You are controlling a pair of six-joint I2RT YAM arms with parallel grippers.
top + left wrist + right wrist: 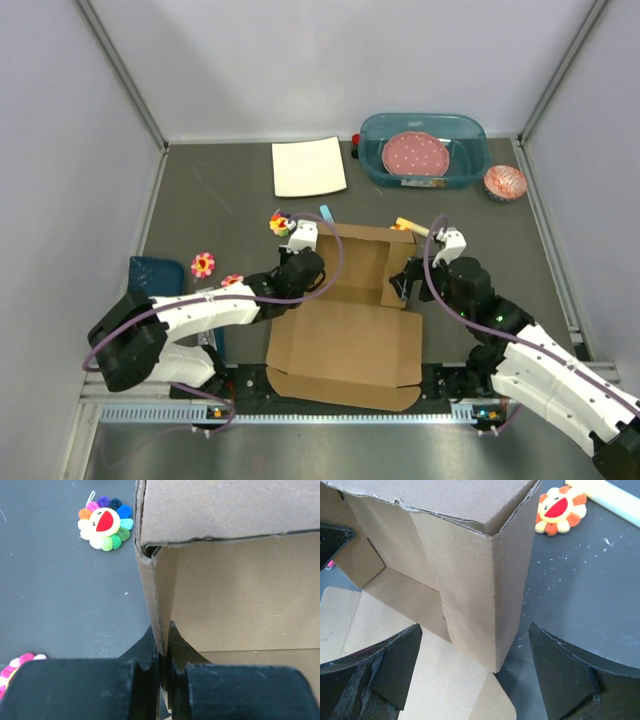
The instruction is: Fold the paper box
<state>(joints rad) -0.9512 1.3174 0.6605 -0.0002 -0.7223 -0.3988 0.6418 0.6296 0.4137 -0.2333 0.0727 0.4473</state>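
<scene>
The paper box (pixel 345 350) is brown corrugated cardboard in the middle of the table. Its wide lid panel lies flat toward the arms and its far walls (pixel 362 262) stand up. My left gripper (pixel 312 265) is shut on the box's upright left wall; the left wrist view shows the wall's edge (pixel 159 605) pinched between the jaws of the left gripper (pixel 164 652). My right gripper (pixel 405 285) is at the box's right wall. In the right wrist view the right gripper (pixel 475 675) is open, its fingers (pixel 385 670) straddling the box's standing right corner (pixel 470 580) without touching it.
A white square sheet (pixel 308 167) and a teal tub (pixel 470 140) holding a pink plate (pixel 415 155) stand at the back. Flower toys (pixel 203 264) (pixel 281 224) lie left of the box, an orange one (pixel 560 510) and a pale stick (pixel 612 497) behind its far right corner.
</scene>
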